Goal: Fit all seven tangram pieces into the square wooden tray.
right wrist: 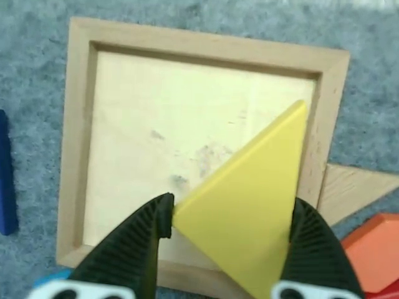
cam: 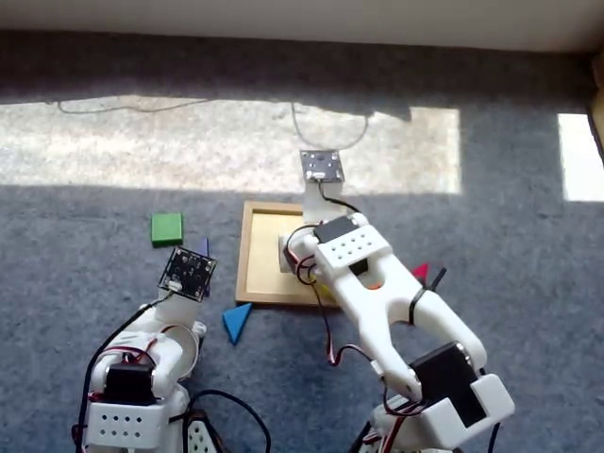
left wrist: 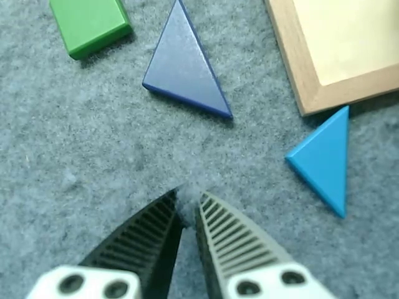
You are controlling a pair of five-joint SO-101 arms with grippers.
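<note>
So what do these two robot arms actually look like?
The left arm and right arm are chunky white plastic with black motor blocks and thin black and red cables. The left tool and right tool have ribbed, pointed fingers.

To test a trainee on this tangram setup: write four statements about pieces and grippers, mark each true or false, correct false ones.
The right gripper holds a yellow triangular piece over the square wooden tray. True.
The left gripper clamps the dark blue triangular piece. False: it is shut on nothing; that piece lies on grey carpet.
The light blue triangular piece lies inside the tray. False: it lies on the carpet beside the tray's corner.
The green square block lies on the carpet. True.
</note>
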